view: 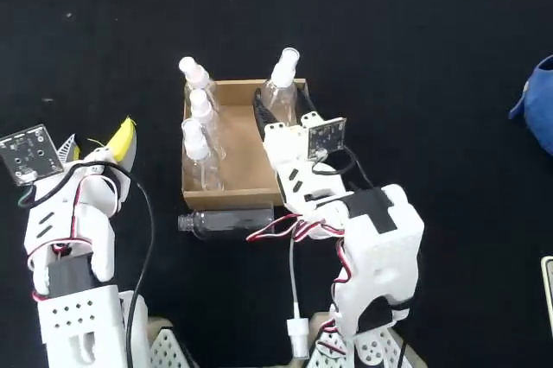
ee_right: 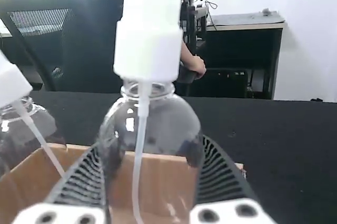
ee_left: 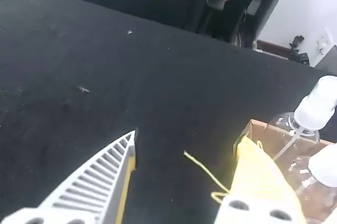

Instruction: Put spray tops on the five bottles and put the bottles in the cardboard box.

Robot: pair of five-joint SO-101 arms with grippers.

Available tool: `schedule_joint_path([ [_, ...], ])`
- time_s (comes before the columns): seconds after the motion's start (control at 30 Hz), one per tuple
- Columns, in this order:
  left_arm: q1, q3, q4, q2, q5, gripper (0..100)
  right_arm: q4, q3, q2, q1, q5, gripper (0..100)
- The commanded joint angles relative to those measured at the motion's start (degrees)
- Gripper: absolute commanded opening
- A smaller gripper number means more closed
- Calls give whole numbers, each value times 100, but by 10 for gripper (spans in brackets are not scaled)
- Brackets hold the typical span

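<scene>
Your right tool (ee_right: 150, 163) is pinching the capped bottle (ee_right: 152, 124) upright at a corner of the cardboard box (view: 246, 165), so lower it straight, clear of the other bottles (view: 200, 139), then let go.

Black table (view: 432, 57): spreading wide, bearing all items. Blue object (view: 537, 109): lying on the table, toward its right side. Black chair (ee_right: 63, 40), black desk (ee_right: 237, 61): standing beyond the table's far edge.

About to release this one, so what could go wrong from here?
The right gripper holds a bottle near the far end of the cardboard box; released, it may tip. Its spray top looks properly seated. The arm's wires drape by the uncapped bottle lying outside and could roll it.
</scene>
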Motion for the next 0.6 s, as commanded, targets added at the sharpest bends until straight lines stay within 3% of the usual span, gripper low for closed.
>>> schedule_joint_path([
  [0.0,75,-84,-105,-70,44,184,-246,-277,-154,70,26,12],
  [0.13,92,-84,-105,-70,44,184,-1046,-31,-699,79,26,11],
  [0.23,101,-84,-105,-70,44,184,-1020,321,-1349,79,422,11],
  [0.37,92,-84,-105,-70,44,184,-527,541,-2211,281,712,11],
  [0.57,75,-84,-105,-70,44,184,1125,567,-3424,1134,703,11],
])
